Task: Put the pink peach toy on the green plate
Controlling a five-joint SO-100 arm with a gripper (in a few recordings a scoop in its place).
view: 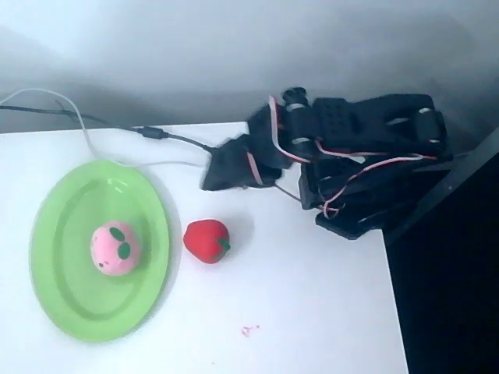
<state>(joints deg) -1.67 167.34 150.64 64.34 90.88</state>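
Folded black arm (351, 156) is seen at counter (296, 312) edge, pincer (222, 173) state indeterminate; one pink peach toy (115, 248) is carried on one green plate (70, 296); one strawberry toy (206, 240) beside.

Counter (312, 312), overhead view: plate (58, 296) near left edge, peach toy (115, 248) on it; strawberry toy (207, 241) just beside plate's right rim.

A pink peach toy (115, 248) with dark green leaves lies on a light-green plate (66, 300). The strawberry toy (206, 240) is red, the table (312, 312) white.
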